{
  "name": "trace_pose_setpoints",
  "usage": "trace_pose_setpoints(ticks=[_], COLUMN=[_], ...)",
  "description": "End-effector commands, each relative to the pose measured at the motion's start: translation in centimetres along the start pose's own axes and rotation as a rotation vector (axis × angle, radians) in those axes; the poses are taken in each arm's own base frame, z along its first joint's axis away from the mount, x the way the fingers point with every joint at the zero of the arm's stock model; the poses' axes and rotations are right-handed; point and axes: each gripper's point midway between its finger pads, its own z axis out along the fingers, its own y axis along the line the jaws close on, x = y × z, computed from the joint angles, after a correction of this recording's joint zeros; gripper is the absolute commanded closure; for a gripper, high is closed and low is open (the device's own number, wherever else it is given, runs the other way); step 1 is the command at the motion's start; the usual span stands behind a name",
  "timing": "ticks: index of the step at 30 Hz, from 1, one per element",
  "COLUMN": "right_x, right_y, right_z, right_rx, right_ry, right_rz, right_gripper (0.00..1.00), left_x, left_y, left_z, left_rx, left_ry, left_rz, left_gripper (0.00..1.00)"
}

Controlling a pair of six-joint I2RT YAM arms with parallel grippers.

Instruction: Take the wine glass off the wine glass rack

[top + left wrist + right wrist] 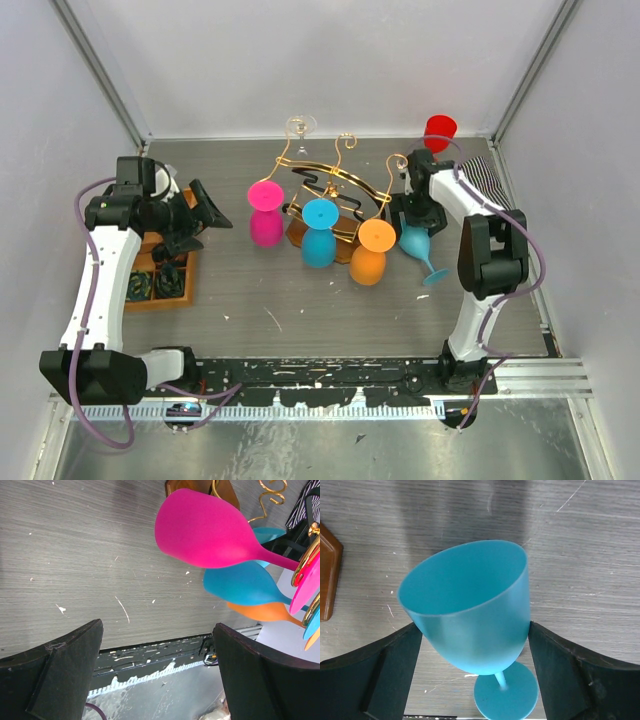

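Teal wine glass (415, 243) is leaning at centre right of the overhead view, clear of the wine glass rack (330, 182), with the right pincer (410, 222) open around its bowl. We are judging the grip on it still to come. A pink glass (266, 215), a blue glass (319, 235) and an orange glass (372, 252) are hanging there. On the left wrist view, the left pincer (157, 630) is standing spread, holding nothing. On the right wrist view, the foot is running off the lower edge, and we are not making out whether it is touching the bench (580, 555).

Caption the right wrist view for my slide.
Right gripper open around the bowl of a tilted teal wine glass over the table, rack's wooden base at left.
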Motion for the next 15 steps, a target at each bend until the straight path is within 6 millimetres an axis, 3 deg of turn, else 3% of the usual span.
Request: trace_pose_setpoints(ticks=[1,15], right_x=[-0.9,-0.6], right_y=[-0.1,-0.4], right_z=[1.9,3.1], right_rx=[-0.002,0.037], right_ry=[0.006,0.03], right_rz=[-0.004,0.204], right_gripper=[0.1,0.13], left_x=[-0.2,-0.2], left_y=[-0.7,-0.7], left_z=[-0.9,-1.0], left_rx=[0.021,0.015], left_ry=[-0.018,-0.017], left_rz=[0.027,0.03], left_gripper=[0.02,0.02])
